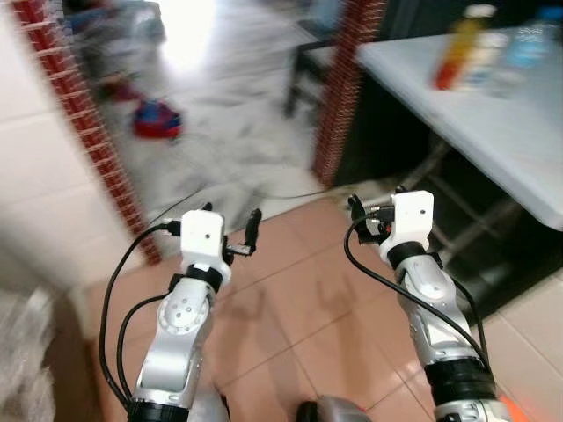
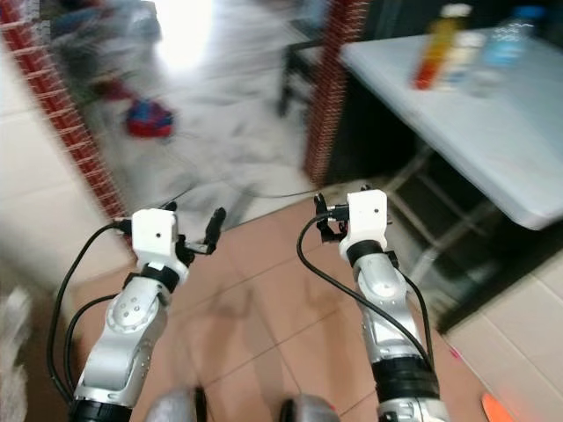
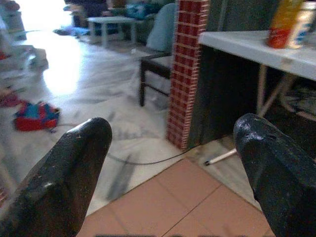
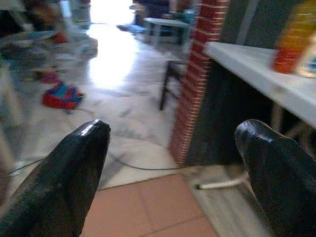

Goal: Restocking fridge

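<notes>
On the white folding table (image 1: 493, 123) at the right stand an orange bottle (image 1: 457, 46), a pale bottle (image 1: 486, 58) and a clear water bottle (image 1: 530, 44), all blurred. The orange bottle (image 3: 285, 22) also shows in the left wrist view. Both arms are raised in front of me over the tiled floor. My left gripper (image 1: 242, 236) is open with nothing between its fingers (image 3: 74, 173). My right gripper (image 1: 369, 220) is open too and holds nothing, its fingers (image 4: 276, 168) spread wide. Both are well short of the table.
A red brick pillar (image 1: 343, 88) stands left of the table, another brick edge (image 1: 79, 114) at the far left. A dark stool (image 1: 303, 70) sits behind the pillar. A red and blue toy (image 1: 157, 119) and a cable (image 1: 264, 195) lie on the marble floor.
</notes>
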`<state>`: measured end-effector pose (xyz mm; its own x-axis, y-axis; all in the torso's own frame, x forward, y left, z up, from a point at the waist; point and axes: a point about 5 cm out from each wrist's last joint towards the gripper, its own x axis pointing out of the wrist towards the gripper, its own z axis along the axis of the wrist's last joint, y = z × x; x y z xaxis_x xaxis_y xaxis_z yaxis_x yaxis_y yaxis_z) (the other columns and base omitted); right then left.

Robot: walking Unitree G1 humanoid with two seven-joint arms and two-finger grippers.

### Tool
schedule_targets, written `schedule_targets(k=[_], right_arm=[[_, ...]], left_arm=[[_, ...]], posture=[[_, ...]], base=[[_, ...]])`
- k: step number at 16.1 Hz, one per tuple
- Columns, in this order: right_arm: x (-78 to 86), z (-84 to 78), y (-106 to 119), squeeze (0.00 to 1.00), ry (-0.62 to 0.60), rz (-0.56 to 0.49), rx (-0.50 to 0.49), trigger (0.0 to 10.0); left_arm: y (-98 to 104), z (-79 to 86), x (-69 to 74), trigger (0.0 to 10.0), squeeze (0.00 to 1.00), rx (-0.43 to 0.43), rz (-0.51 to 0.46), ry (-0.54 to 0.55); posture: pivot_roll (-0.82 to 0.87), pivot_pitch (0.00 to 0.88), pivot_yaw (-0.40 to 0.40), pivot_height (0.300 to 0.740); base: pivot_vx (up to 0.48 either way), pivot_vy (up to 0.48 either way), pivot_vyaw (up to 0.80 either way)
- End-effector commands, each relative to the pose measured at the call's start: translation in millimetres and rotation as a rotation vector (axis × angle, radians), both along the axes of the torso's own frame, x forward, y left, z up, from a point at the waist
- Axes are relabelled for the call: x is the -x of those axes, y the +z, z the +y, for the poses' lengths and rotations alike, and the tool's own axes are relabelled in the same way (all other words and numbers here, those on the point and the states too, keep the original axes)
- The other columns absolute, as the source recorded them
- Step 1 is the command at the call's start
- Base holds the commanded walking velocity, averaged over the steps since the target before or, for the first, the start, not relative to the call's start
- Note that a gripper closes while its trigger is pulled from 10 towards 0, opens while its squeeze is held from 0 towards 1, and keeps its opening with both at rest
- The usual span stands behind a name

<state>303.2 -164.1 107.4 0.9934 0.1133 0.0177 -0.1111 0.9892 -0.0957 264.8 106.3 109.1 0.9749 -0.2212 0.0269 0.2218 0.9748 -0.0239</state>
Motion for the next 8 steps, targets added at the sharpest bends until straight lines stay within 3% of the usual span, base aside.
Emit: schedule_targets(k=[1,6,8], right_arm=[[-1.8,0.2,4.6,0.00,-0.002,-0.014,-0.002,10.0],[1.0,-4.0,3.4,0.00,-0.008,-0.005,0.005,10.0],[2.1,-4.4,2.5,0.00,-0.025,-0.005,-0.004,10.0]], left_arm=[[2.7,-0.3,-0.4,10.0,0.00,-0.003,-0.011,-0.004],[0.8,-2.6,1.5,10.0,0.00,0.014,-0.002,0.006],[-0.7,-2.8,2.2,10.0,0.00,0.014,0.004,0.000]], posture=[[0.06,0.092,-0.035,0.740],[0.03,0.093,-0.038,0.740],[0.03,0.094,-0.030,0.740]], base=[[0.330,0.000,0.00],[0.396,0.000,0.00],[0.480,0.000,-0.54]])
